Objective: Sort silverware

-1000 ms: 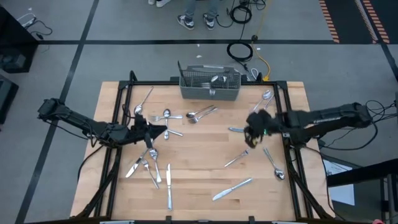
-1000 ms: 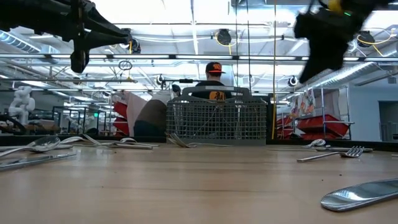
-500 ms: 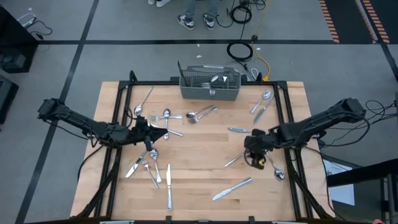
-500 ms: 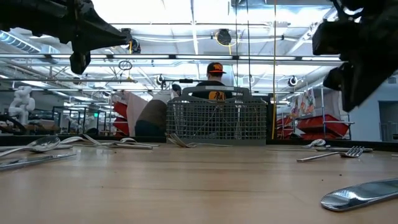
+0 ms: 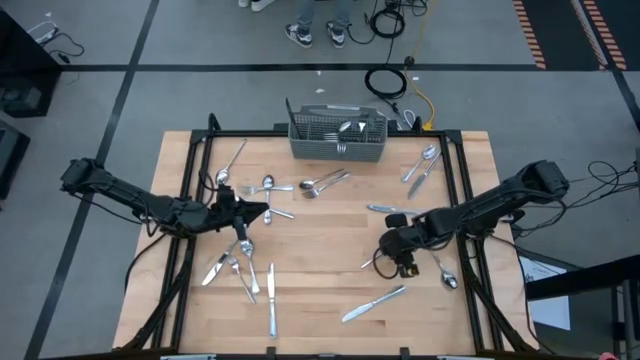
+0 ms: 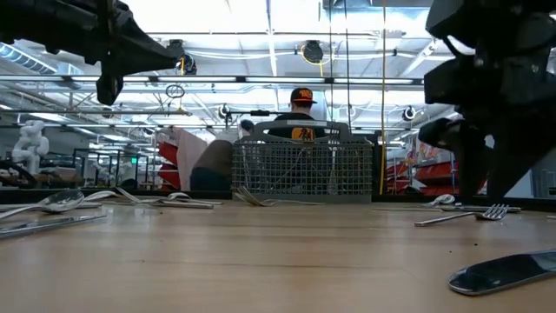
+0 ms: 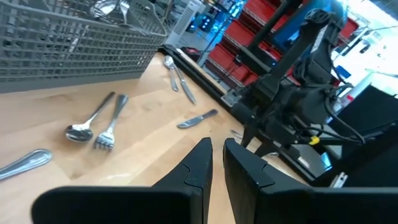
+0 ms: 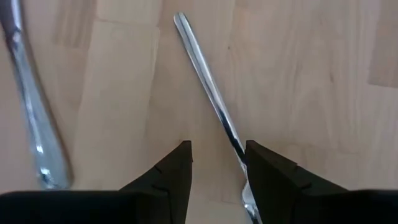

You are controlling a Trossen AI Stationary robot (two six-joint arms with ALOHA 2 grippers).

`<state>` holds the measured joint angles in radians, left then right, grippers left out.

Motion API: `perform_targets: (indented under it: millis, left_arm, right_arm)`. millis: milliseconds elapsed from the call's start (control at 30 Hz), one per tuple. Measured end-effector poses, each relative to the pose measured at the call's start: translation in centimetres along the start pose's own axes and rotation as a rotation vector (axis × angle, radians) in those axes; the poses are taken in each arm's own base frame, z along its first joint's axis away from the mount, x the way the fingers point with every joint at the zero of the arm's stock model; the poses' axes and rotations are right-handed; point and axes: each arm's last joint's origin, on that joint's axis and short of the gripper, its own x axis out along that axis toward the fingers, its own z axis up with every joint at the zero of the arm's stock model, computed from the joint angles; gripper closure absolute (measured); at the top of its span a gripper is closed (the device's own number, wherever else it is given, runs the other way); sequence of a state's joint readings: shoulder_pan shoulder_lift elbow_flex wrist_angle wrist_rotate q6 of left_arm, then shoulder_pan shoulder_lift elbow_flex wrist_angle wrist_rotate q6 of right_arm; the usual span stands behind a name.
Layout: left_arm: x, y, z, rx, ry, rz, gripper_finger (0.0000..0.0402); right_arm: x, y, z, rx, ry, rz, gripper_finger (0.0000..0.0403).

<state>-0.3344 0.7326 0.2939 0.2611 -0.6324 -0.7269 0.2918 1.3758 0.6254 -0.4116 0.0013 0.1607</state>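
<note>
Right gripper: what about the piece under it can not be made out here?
- Right wrist view: the head of the utensil is hidden behind a finger of the open right gripper and cut off by the picture's edge, so fork or spoon is unclear.
- High view: the gripper covers most of that utensil.
- Basket: its contents are too small in the high view and masked by its mesh in the low view.
- The left gripper waits over the table's left side.
</note>
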Motion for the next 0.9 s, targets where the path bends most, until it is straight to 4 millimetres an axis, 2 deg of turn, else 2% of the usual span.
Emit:
perform_targets:
  millis: [333, 433, 633, 800, 900]
  left_arm:
    - [0.0, 0.3, -0.3, 0.026, 0.018, 0.033, 0.0354]
    - [0.0, 0.3, -0.3, 0.030, 0.023, 0.037, 0.0354]
    - [0.0, 0.5, -0.5, 0.042, 0.036, 0.048, 0.0354]
    - [0.0, 0.5, -0.5, 0.040, 0.035, 0.047, 0.0354]
    - [0.0, 0.5, -0.5, 0.041, 0.039, 0.043, 0.0354]
  right_arm:
    - [2.7, -1.0, 0.1, 0.018, 0.073, -0.023, 0.0271]
    - [3.1, -1.1, -0.4, 0.044, 0.141, -0.046, 0.0297]
    - [3.1, -1.2, -0.7, 0.138, 0.180, -0.071, 0.0389]
    - [2.9, -1.1, -0.1, 0.196, 0.181, -0.085, 0.0398]
    - [2.2, -1.0, 1.0, 0.209, 0.197, -0.107, 0.0400]
